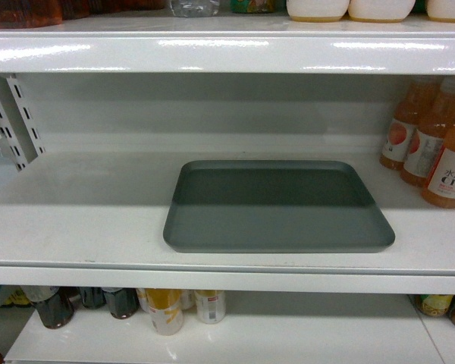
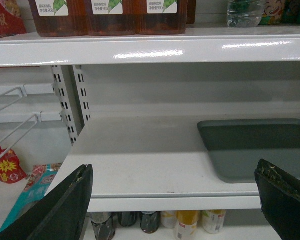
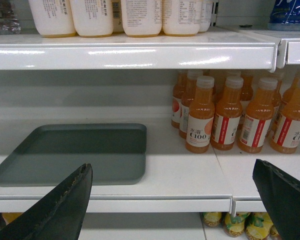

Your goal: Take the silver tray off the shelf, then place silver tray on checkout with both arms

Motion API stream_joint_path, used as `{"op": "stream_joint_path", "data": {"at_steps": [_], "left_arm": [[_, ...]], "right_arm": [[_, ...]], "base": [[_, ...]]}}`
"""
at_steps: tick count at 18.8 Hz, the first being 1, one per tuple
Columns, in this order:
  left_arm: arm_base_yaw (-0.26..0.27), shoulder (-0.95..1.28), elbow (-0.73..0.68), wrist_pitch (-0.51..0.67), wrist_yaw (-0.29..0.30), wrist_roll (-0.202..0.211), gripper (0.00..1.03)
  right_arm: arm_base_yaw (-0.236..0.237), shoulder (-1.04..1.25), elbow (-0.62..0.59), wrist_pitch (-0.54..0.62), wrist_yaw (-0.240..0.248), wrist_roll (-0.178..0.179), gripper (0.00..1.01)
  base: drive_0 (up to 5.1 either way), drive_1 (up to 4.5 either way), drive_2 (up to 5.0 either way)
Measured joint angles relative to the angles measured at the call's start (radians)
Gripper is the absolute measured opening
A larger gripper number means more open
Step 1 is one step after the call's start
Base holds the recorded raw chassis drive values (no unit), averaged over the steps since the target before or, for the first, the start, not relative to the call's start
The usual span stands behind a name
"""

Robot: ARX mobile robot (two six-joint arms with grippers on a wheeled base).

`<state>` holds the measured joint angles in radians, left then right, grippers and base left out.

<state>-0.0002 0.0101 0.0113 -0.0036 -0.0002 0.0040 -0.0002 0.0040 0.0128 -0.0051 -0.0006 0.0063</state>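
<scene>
On the shelf (image 1: 83,220) lies the dark grey-green tray (image 1: 277,206), flat, near its glossy front lip. Right of the tray stand orange juice bottles (image 3: 200,120) labelled "C100". Left hand (image 2: 175,200) and right hand (image 3: 172,200) hang open, short of the tray, holding nothing.

The head camera looks straight at the shelf (image 1: 83,227) from the front, a little from above, and sits close. The dark grey-green tray (image 1: 277,208) lies near the middle of its picture.

The left wrist camera looks at the same shelf (image 2: 135,160) from lower down and more to the left. Its left gripper (image 2: 180,205) pokes in at the bottom, and the tray (image 2: 255,150) is on its right side.

The right wrist camera looks from the right. Its right gripper (image 3: 175,205) shows at the bottom, with the tray (image 3: 75,152) on its left and orange juice bottles (image 3: 225,115) on its right.

All three views share the tray and the shelf board.
</scene>
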Motion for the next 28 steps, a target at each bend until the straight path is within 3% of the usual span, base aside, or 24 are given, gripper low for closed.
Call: {"op": "stream_joint_path", "data": {"at_steps": [28], "left_arm": [[0.000,0.000,0.000,0.000,0.000,0.000,0.98]], "right_arm": [[0.000,0.000,0.000,0.000,0.000,0.000,0.98]], "base": [[0.0,0.00,0.0]]}}
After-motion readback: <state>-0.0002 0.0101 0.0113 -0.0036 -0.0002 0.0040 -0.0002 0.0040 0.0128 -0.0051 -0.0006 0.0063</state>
